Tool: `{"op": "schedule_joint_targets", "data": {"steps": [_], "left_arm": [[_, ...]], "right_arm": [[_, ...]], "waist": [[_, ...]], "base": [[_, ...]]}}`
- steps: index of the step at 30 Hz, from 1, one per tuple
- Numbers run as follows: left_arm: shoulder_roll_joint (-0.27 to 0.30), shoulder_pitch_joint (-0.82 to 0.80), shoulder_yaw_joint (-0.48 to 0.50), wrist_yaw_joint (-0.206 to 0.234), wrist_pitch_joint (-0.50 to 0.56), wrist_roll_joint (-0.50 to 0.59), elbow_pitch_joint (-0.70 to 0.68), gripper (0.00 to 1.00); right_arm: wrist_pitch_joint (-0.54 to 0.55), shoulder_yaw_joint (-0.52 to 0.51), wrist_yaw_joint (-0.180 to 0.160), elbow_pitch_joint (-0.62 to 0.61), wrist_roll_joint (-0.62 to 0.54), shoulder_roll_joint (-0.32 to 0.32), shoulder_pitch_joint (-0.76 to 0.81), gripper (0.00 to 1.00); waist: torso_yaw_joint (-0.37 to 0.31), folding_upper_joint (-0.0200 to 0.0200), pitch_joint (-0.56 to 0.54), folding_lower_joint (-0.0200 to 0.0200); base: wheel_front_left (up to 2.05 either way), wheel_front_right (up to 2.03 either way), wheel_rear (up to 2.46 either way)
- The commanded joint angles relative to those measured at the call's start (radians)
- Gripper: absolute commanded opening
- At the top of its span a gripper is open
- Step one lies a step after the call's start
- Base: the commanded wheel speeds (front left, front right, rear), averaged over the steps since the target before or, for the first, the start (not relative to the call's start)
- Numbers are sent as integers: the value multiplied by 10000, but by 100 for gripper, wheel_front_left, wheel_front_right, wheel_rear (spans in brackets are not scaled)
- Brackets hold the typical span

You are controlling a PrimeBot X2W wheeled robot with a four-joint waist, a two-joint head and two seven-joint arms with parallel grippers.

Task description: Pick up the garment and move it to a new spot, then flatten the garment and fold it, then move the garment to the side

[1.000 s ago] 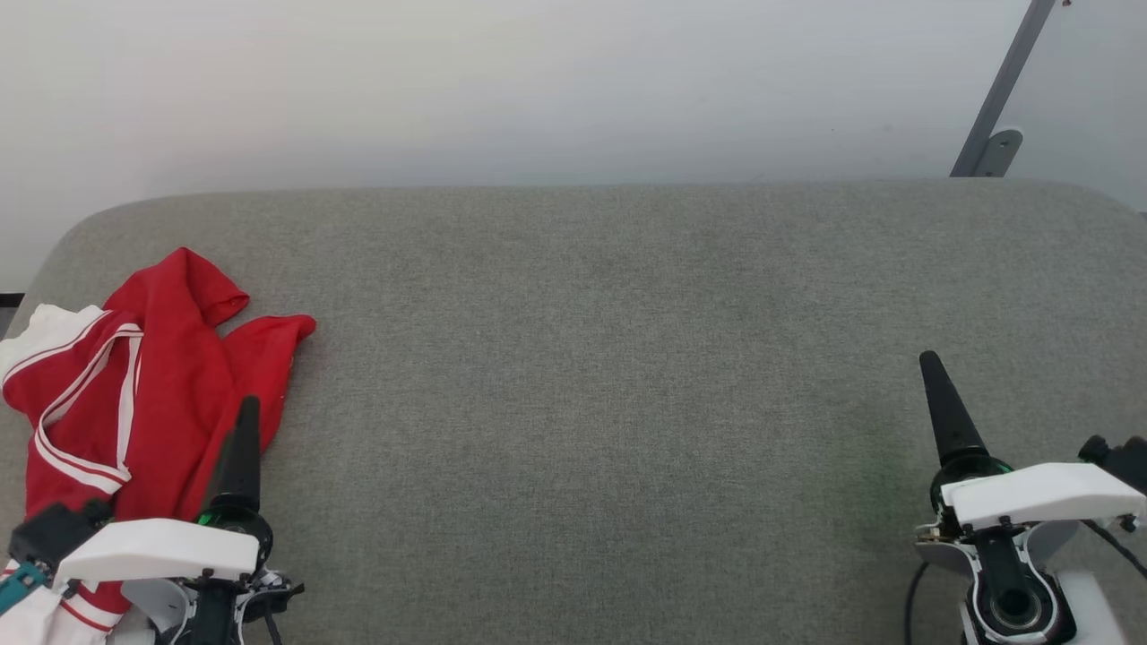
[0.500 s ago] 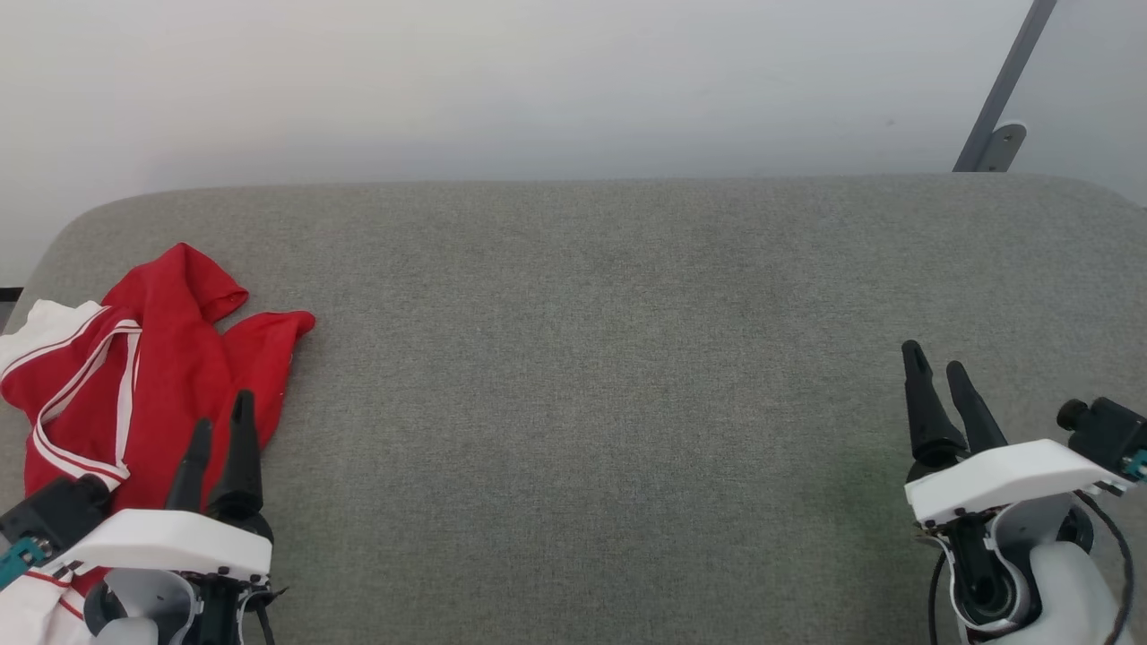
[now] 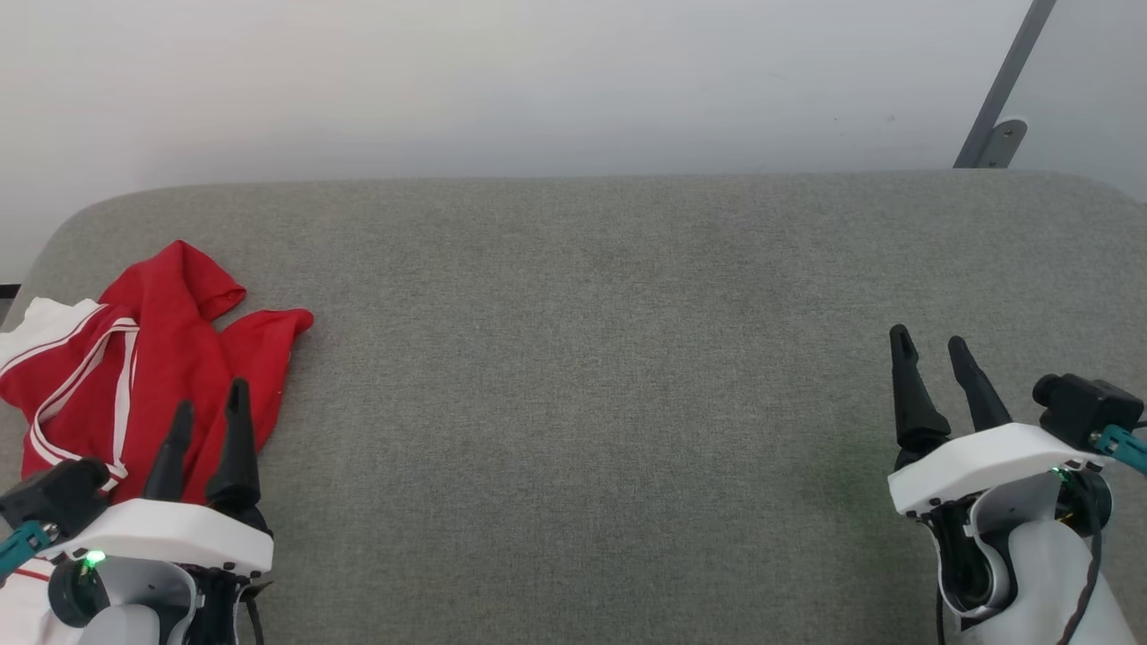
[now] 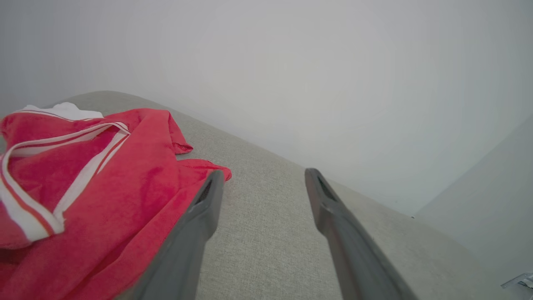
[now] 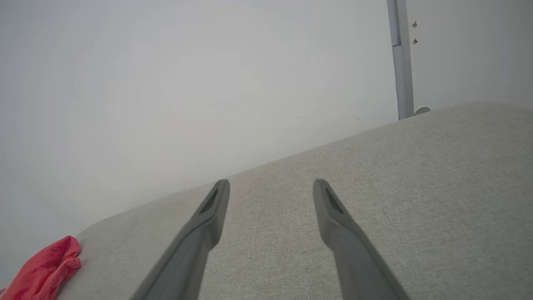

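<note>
The garment (image 3: 152,358), a red shirt with white sleeve ends and striped V-neck trim, lies crumpled at the far left of the grey cushioned surface (image 3: 591,358). In the left wrist view the garment (image 4: 91,187) lies at the lower left. My left gripper (image 3: 211,399) hovers open at the garment's near right edge, nothing between its fingers; the left gripper (image 4: 262,177) shows grey fabric in its gap. Far to the right my right gripper (image 3: 929,345) is open and empty over bare fabric. In its wrist view the right gripper (image 5: 270,185) points at the wall, the garment (image 5: 41,266) a red corner at lower left.
A pale wall (image 3: 538,81) rises behind the surface's rounded back edge. A grey metal post with a bracket (image 3: 999,134) stands at the back right. Bare grey fabric stretches between the two grippers.
Both grippers stayed open but turned, from looking like single fingers to showing their fingers apart. The head camera shifted slightly, so the surface sits a little differently in view. The garment has not moved.
</note>
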Motion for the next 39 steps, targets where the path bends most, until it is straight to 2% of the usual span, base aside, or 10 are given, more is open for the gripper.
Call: {"op": "schedule_joint_targets", "data": {"steps": [1, 25, 39], "left_arm": [[143, -229, 32, 0, -133, 403, -110, 100], [523, 3, -311, -96, -757, 2317, 314, 100], [754, -283, -392, -97, -1068, 2807, 961, 100]], "right_arm": [[-153, 3, -2, -56, -442, 7, -332, 100], [-774, -49, -3, -3, -2700, -16, -310, 100], [-1085, -296, -3, 494, -4064, 87, -451, 100]], "waist": [[-13, 0, 3, 0], [-84, 0, -5, 0], [-84, 0, 132, 0]], "base": [[0, 0, 0], [0, 0, 0], [0, 0, 0]]}}
